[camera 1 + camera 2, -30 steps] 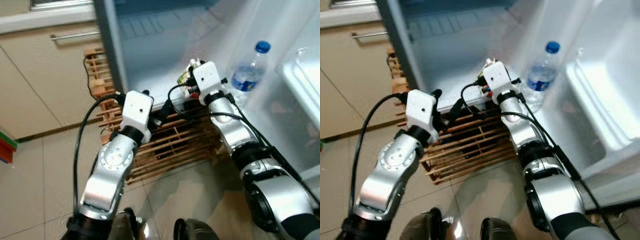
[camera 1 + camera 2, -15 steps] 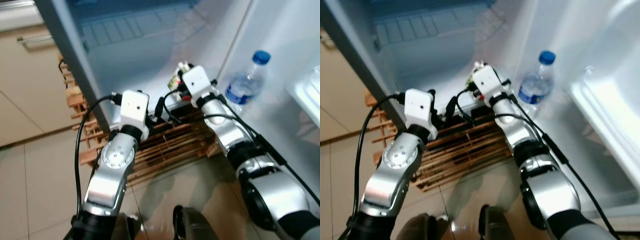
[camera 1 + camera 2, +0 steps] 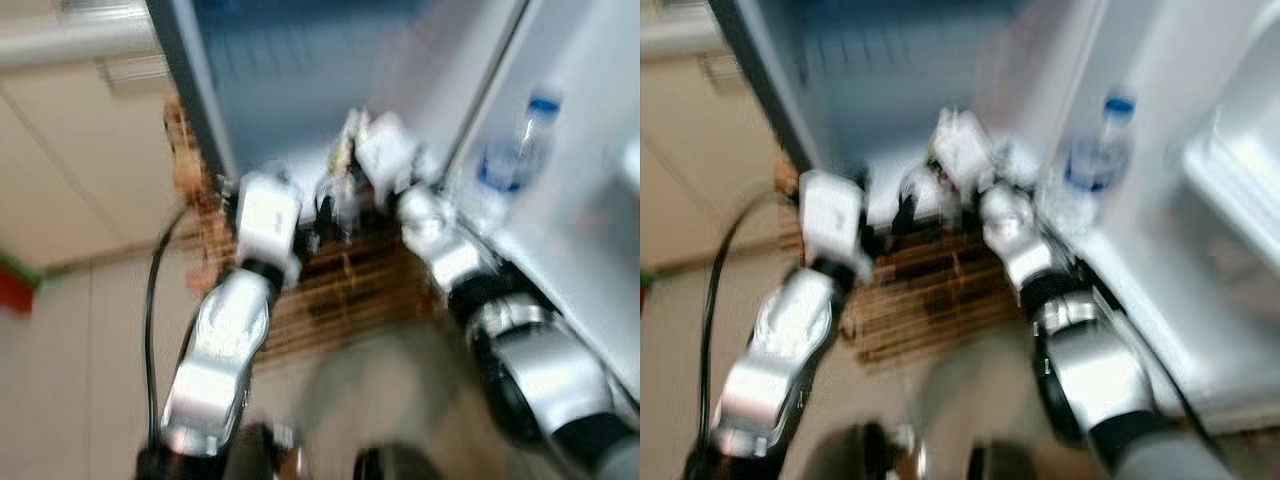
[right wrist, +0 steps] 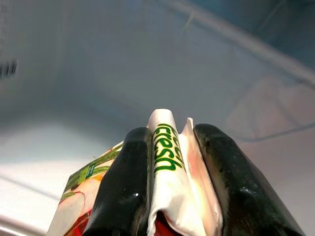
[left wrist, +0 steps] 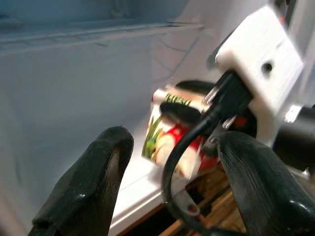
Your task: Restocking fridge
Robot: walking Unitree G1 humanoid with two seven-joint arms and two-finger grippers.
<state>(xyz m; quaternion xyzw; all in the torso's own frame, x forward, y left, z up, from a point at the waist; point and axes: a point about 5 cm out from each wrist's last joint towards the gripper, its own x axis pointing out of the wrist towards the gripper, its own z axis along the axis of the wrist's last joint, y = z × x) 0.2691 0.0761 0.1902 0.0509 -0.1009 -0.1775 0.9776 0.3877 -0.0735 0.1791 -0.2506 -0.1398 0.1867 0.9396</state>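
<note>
A juice carton (image 4: 167, 196) sits pinched by its folded top between the two fingers (image 4: 125, 191) of the right gripper (image 4: 170, 182), held at the front edge of the open fridge (image 5: 74, 93) interior. The left gripper (image 5: 172, 196) hovers just beside it with its fingers spread wide and holding nothing. A water bottle (image 3: 515, 150) stands in the fridge door to the right, and a wooden rack (image 3: 930, 290) lies on the floor below the arms.
</note>
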